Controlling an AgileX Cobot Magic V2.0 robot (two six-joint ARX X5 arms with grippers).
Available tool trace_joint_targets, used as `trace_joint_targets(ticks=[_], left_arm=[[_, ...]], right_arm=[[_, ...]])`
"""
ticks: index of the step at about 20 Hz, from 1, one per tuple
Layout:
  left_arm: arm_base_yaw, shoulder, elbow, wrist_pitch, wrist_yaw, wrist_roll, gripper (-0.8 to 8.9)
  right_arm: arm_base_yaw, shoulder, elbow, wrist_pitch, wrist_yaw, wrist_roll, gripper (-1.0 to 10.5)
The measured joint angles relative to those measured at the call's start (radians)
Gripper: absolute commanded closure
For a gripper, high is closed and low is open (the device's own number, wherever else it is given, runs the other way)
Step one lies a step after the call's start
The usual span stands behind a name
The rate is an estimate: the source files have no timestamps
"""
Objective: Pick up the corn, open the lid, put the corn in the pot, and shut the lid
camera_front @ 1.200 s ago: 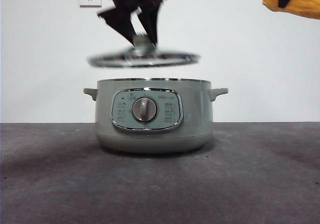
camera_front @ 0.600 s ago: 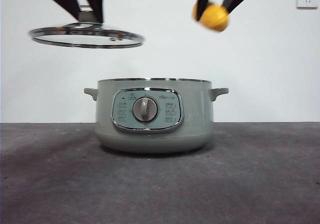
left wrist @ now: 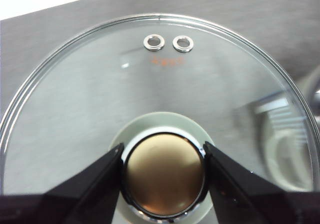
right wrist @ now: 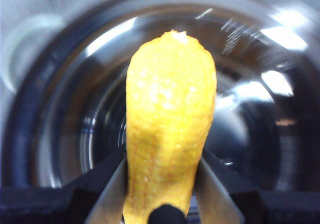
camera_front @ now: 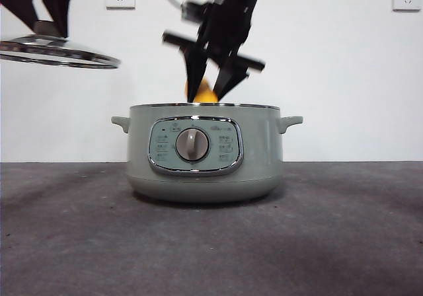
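1. Yellow-orange is what you want to watch: the corn [right wrist: 170,129] is pinched between the jaws of the right gripper [camera_front: 213,94], and in the front view only a sliver of it [camera_front: 206,96] shows just above the rim of the pot [camera_front: 205,154].
2. Through the right wrist camera, you look past the cob straight into the pot's shiny steel inside [right wrist: 260,109], so the corn hangs over the opening and is not yet released.
3. Your left gripper [left wrist: 164,171] is clamped on the lid's knob [left wrist: 164,174], one black jaw pressed to each side of it.
4. The lid [camera_front: 58,51] is held in the air, well off to one side of the pot and higher than its rim, roughly level with a slight tilt.
5. Done so far, by the look of things: the corn is picked up and the lid is off.
6. What is left for you: let the corn go inside the pot, draw the right arm clear, then bring the lid back over the rim and set it down.
7. Mind the right arm: it stands over the opening where the lid must go, so I judge the lid should wait until that arm is clear.
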Motion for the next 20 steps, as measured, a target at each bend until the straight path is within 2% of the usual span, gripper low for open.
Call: trace_joint_targets(ticks=[5,17,20], left_arm=[[0.051,0.000,0.000,-0.004,0.025,0.000,8.23],[0.056,0.000,0.000,-0.005,0.084,0.000,8.23],[0.056,0.000,0.000,-0.005,0.084,0.000,8.23]], right_arm=[[0.032,0.074,0.000,-0.033,0.003,0.000,9.6],[0.032,0.126,0.007,-0.079,0.029,-0.026,9.3],[0.032,0.126,0.007,-0.079,0.029,-0.023,5.1]])
